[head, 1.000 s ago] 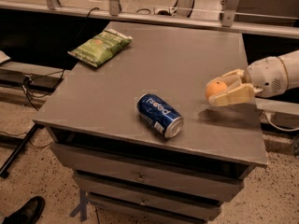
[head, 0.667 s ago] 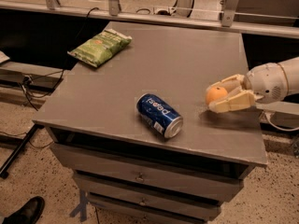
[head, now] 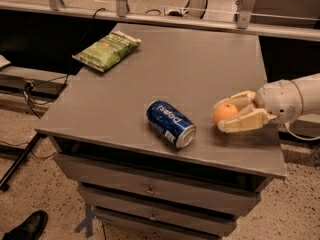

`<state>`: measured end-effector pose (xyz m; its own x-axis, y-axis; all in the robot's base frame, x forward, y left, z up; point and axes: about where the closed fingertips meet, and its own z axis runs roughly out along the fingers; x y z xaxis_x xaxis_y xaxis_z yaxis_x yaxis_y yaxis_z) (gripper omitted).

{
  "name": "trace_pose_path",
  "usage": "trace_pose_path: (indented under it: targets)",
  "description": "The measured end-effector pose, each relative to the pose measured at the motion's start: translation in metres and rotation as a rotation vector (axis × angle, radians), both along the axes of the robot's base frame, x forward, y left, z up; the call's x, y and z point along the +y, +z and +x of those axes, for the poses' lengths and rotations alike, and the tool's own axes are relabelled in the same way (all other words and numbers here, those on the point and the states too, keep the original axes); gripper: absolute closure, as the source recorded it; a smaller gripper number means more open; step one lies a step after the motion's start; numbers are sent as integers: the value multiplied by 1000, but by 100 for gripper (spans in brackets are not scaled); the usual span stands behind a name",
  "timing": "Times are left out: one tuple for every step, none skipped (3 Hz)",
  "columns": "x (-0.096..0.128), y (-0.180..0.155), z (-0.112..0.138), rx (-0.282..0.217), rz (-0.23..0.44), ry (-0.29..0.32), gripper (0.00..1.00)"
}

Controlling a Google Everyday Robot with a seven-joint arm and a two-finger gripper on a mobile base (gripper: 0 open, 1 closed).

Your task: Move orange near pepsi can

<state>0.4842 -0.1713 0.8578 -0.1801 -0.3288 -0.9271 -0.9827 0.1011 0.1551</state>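
One round orange (head: 225, 113) clasped by end effector (head: 220, 117), near cylindrical pepsi can (head: 170, 123).

White "pepsi" reads on the blue pepsi can (head: 170, 123), near centre. Chip bag (head: 107, 50) print illegible. Gripper (head: 221, 116) at right clasps the orange (head: 226, 112).

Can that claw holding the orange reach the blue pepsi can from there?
Probably yes. The gripper, near the table's right edge, holds the orange, and only bare tabletop lies between it and the pepsi can.
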Motion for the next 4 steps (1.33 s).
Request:
trace_pose_path:
  targets:
    - [8, -7, -13, 25, 32, 29, 100]
    - [15, -14, -21, 35, 61, 43, 84]
    - [24, -18, -23, 28, 85, 54, 61]
    - [34, -21, -20, 11, 110, 58, 36]
